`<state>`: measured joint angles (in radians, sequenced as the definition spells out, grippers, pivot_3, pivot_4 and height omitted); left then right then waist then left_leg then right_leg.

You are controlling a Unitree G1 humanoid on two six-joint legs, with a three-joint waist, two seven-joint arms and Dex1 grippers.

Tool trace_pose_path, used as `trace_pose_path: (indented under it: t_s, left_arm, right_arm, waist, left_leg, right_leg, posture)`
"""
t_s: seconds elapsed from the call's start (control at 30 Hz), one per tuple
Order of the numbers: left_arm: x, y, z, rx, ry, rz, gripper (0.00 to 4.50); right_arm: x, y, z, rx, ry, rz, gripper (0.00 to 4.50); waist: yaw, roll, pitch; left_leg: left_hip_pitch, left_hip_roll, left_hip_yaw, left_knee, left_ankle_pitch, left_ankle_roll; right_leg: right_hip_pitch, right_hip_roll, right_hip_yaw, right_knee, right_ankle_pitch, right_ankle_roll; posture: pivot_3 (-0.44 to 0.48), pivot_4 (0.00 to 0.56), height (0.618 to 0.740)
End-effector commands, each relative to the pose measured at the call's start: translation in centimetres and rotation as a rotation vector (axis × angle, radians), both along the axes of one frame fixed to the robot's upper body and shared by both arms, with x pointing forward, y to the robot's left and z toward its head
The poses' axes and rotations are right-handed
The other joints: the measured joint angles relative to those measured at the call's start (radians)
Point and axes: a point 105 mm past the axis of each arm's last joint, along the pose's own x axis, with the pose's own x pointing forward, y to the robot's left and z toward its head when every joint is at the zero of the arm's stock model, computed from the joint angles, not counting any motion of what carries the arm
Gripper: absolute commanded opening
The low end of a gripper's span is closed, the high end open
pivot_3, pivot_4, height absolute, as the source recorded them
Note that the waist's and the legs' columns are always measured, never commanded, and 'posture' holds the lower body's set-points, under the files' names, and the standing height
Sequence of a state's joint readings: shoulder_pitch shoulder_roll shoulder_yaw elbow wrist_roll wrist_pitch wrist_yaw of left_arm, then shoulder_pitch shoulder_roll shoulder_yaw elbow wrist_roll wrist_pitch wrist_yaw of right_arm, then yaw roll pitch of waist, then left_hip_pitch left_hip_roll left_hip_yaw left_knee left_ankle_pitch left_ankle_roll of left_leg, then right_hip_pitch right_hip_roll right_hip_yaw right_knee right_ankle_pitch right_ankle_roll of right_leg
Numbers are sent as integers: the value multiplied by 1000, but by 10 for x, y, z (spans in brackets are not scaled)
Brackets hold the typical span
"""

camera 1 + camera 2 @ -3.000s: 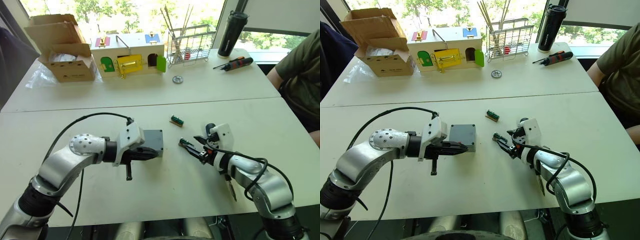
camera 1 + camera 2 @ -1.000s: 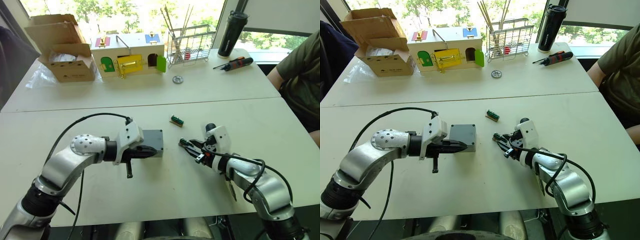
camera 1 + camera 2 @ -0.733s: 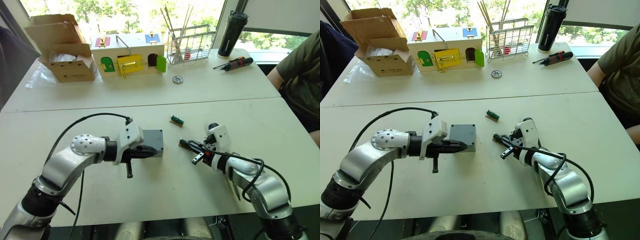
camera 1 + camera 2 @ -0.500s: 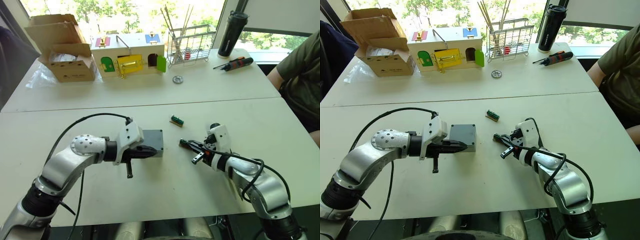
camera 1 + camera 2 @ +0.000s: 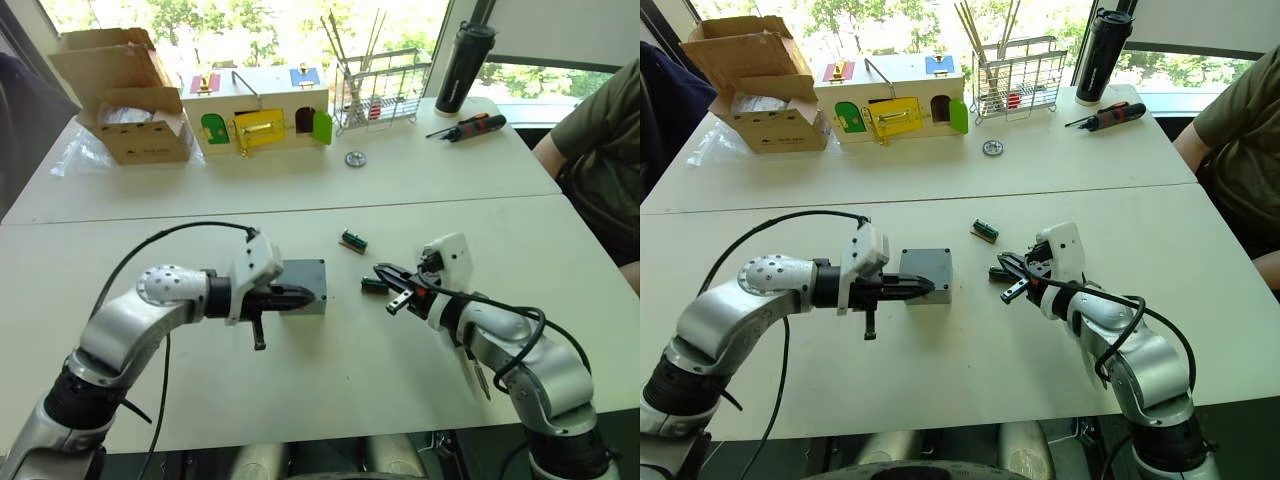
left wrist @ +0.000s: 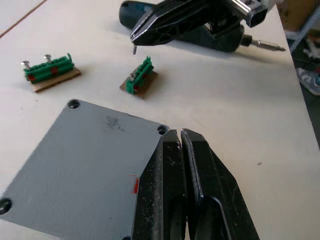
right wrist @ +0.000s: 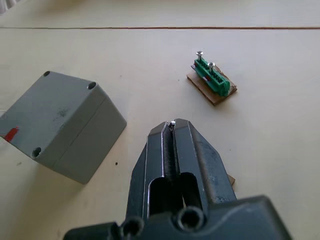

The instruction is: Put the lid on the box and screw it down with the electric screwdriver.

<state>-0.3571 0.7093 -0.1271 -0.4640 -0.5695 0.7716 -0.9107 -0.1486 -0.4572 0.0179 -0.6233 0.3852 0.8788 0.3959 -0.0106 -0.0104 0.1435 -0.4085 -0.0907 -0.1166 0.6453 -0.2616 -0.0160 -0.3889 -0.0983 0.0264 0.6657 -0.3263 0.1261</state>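
A: Where the lid [image 6: 75,160] sits on the box [image 7: 62,127], on the counter [image 5: 330,370], how do the end effectors stand?
B: Left end effector [image 6: 181,137]: closed, empty, its tips over the lid's edge. Right end effector [image 7: 171,125]: pinching a small screw [image 7: 172,122] above the counter, near two green screw holders [image 6: 140,76]. Electric screwdriver [image 6: 220,40]: under the right arm.

Left arm bent across the table's near half, wrist level, left gripper [image 5: 296,296] with fingers pressed together, pointing right. Right arm angled inward from the near right edge, right gripper [image 5: 1012,276] lifted, fingers closed, tips pointing left.
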Motion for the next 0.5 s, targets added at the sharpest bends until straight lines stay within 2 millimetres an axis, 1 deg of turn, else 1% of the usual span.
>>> trace_pose_path:
  t_s: [0.03, 0.07, 0.13, 0.23, 0.3, 0.33, 0.43, 0.5]
  left_arm:
    - [20, 28, 32, -44, -55, 109, 40]
    - [26, 41, 37, -36, -64, 154, 40]
    - [30, 57, 41, -21, -70, 201, 40]
    - [31, 73, 37, -19, -47, 248, 40]
    - [30, 76, 34, -16, -40, 258, 40]
    - [28, 77, 32, -18, -34, 266, 40]
    - [24, 75, 26, -26, -22, 276, 40]
    - [19, 70, 19, -24, -9, 265, 40]
  right_arm:
    - [4, 18, 44, 60, -124, 80, 20]
    - [6, 29, 53, 84, -138, 130, 20]
    - [9, 45, 60, 111, -144, 194, 20]
    - [18, 67, 58, 111, -138, 269, 20]
    - [20, 74, 55, 106, -131, 295, 20]
    - [22, 75, 50, 92, -119, 304, 20]
    - [23, 75, 40, 67, -94, 317, 20]
    - [21, 73, 35, 57, -82, 318, 20]
  waist:
    - [-2, 0, 0]
    - [-6, 0, 0]
    - [-13, 1, 0]
    - [-10, 1, 0]
    - [-5, 1, 1]
    - [-3, 1, 1]
    - [0, 1, 1]
    - [0, 1, 1]
  left_leg:
    - [0, 0, 0, 0, 0, 0]
    - [0, 0, 0, 0, 0, 0]
    - [0, 1, 0, 0, 0, 0]
    - [0, 2, 0, -3, 0, -1]
    - [0, 0, 0, -3, 0, -1]
    - [0, -1, 0, -2, 0, -1]
    - [-1, -2, 0, 2, 0, 0]
    - [-1, -2, 0, 2, 0, 0]
  right_leg:
    - [0, 0, 0, 0, 0, 0]
    - [0, 0, 0, 0, 0, 0]
    - [-2, 1, 0, 1, 0, 0]
    - [-3, 1, -1, 1, 0, 0]
    - [-3, 0, -1, 1, 0, 0]
    - [-3, 0, -1, 0, 0, 0]
    - [-3, -1, -1, 0, 0, 0]
    - [-3, -2, -1, 0, 0, 0]
  posture:
    - [0, 150, 740]
    - [0, 150, 740]
    - [0, 150, 740]
    - [0, 150, 740]
    - [0, 150, 740]
    - [0, 150, 740]
    - [0, 150, 740]
    - [0, 150, 740]
